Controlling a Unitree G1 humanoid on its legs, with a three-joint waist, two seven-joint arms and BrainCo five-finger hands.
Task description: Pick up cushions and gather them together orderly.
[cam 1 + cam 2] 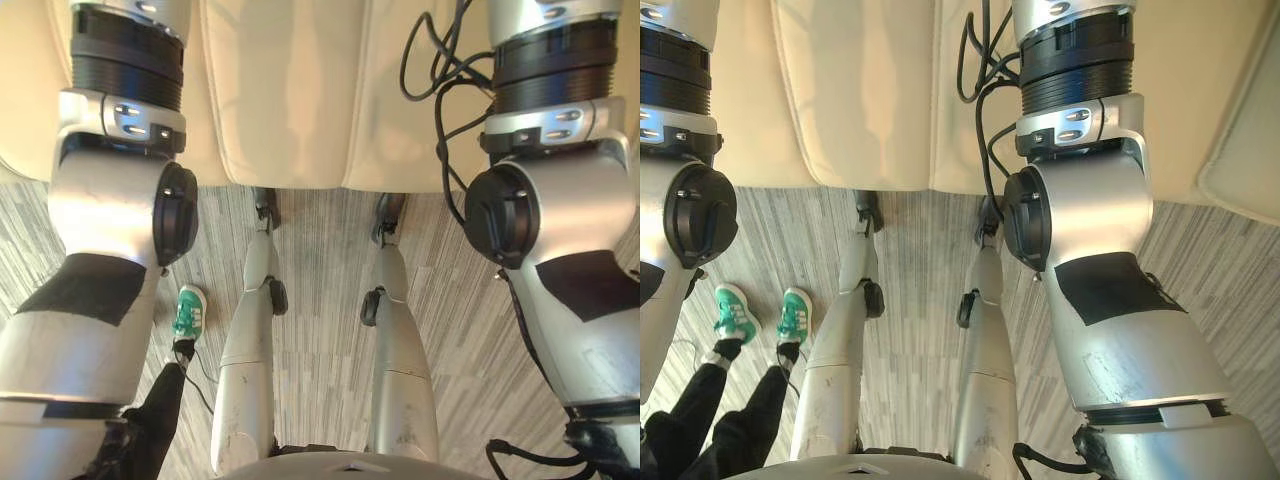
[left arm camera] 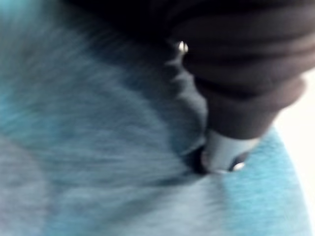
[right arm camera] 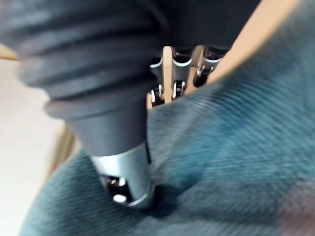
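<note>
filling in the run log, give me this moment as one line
right hand: pinches teal cushion | left hand: thumb pressed into teal fabric | cream sofa ahead | person in green shoes

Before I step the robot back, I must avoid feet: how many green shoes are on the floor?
2. One green shoe and a second green shoe stand on the floor at the robot's left, worn by a person. More could be hidden.

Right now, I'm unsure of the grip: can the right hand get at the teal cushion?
Likely yes: the right hand touches the teal cushion, its thumb dented into the fabric and its fingers past the edge, nothing between.
</note>
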